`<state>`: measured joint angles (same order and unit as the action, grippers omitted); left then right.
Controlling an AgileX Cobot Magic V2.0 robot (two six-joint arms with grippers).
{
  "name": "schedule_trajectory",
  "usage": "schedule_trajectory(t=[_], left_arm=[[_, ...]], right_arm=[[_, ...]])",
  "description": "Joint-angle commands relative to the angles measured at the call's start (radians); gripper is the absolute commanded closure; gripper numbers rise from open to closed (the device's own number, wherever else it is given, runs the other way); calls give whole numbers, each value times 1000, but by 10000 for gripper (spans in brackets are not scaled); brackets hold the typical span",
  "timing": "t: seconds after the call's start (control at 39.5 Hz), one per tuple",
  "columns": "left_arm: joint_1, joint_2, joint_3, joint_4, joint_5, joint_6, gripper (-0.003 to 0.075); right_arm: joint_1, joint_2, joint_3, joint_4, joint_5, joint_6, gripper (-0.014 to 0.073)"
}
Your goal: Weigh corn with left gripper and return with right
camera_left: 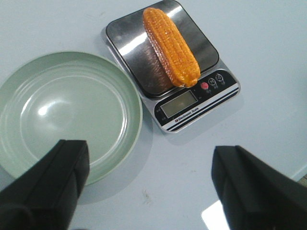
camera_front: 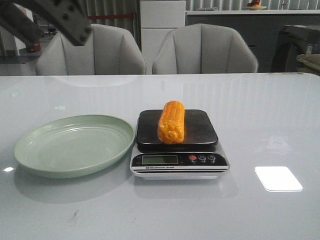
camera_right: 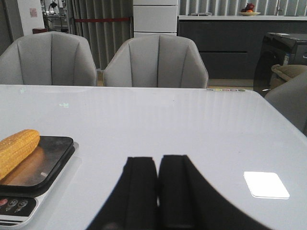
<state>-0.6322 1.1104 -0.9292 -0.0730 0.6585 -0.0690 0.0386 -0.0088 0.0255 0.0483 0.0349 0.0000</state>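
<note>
The orange-yellow corn [camera_front: 171, 121] lies lengthwise on the dark platform of the kitchen scale [camera_front: 200, 131], and shows in the left wrist view as corn [camera_left: 171, 45] on the scale [camera_left: 196, 48]. High above the table, my left gripper [camera_left: 151, 158] is open and empty; part of that arm [camera_front: 65, 17] shows at the top left of the front view. My right gripper [camera_right: 158, 165] is shut with nothing between its fingers, high over the table to the right of the scale [camera_right: 48, 153], with the corn [camera_right: 17, 148] well apart from it.
An empty pale green plate [camera_front: 74, 144] sits directly left of the scale. Two grey chairs [camera_front: 205, 50] stand behind the table's far edge. A bright light patch [camera_front: 278, 178] reflects off the glossy white table at the right.
</note>
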Motion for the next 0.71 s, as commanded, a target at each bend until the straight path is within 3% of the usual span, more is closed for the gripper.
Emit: schedule_trajectory(t=[0.0, 0.53, 0.61, 0.68], left_arm=[[-4, -140, 53, 11, -69, 3, 148], [-4, -905, 472, 50, -124, 51, 153], [-4, -991, 502, 50, -124, 52, 199], [-4, -1063, 524, 50, -124, 54, 304]], right_arm=[[-7, -20, 11, -11, -82, 0, 442], [-7, -20, 11, -11, -82, 0, 442], [-7, -20, 11, -11, -82, 0, 442], [-7, -20, 11, -11, -82, 0, 442]])
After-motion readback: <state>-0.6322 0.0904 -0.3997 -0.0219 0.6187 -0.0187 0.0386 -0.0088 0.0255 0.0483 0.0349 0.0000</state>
